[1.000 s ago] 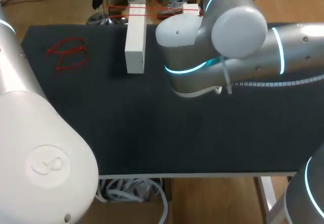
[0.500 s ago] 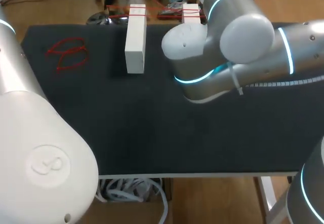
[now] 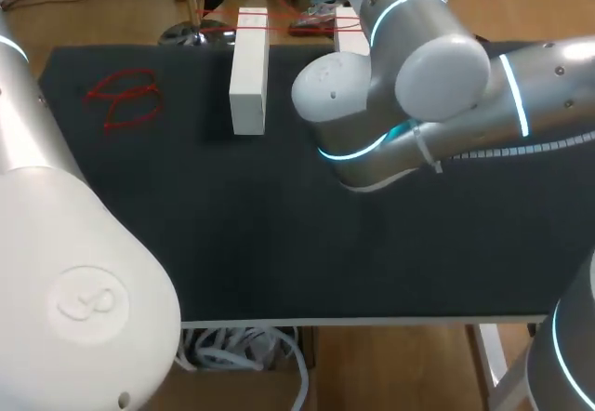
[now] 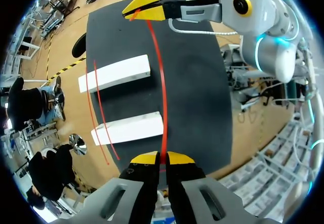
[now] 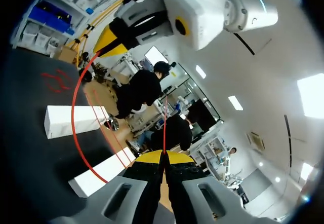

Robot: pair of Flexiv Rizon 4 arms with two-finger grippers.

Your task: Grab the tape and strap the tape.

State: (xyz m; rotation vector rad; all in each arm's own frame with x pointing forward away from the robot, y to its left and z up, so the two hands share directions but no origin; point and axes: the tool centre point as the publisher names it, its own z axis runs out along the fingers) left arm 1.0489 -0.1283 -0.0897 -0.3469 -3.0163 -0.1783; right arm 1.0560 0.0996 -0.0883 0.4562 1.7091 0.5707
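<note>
A thin red tape (image 4: 164, 92) hangs slack between my two grippers. In the left wrist view my left gripper (image 4: 161, 158) is shut on one end, and my right gripper (image 4: 147, 8) pinches the other end ahead of it. Under the tape lie two white blocks (image 4: 115, 73) (image 4: 126, 127), with red strands around their far ends. The right wrist view has my right gripper (image 5: 163, 156) shut on the tape (image 5: 74, 113), which arcs to my left gripper (image 5: 114, 39). In the head view my right arm (image 3: 400, 86) covers most of the second block (image 3: 349, 20); the first block (image 3: 249, 72) lies in full view.
A loose tangle of red tape (image 3: 124, 98) lies on the black mat (image 3: 232, 234) at the far left. My left arm (image 3: 65, 262) fills the near left corner. The blocks lie at the mat's far edge.
My right arm has swung a little to the right and toward the near edge. The red strands across the blocks' far ends have shifted slightly. Both grippers stay shut.
</note>
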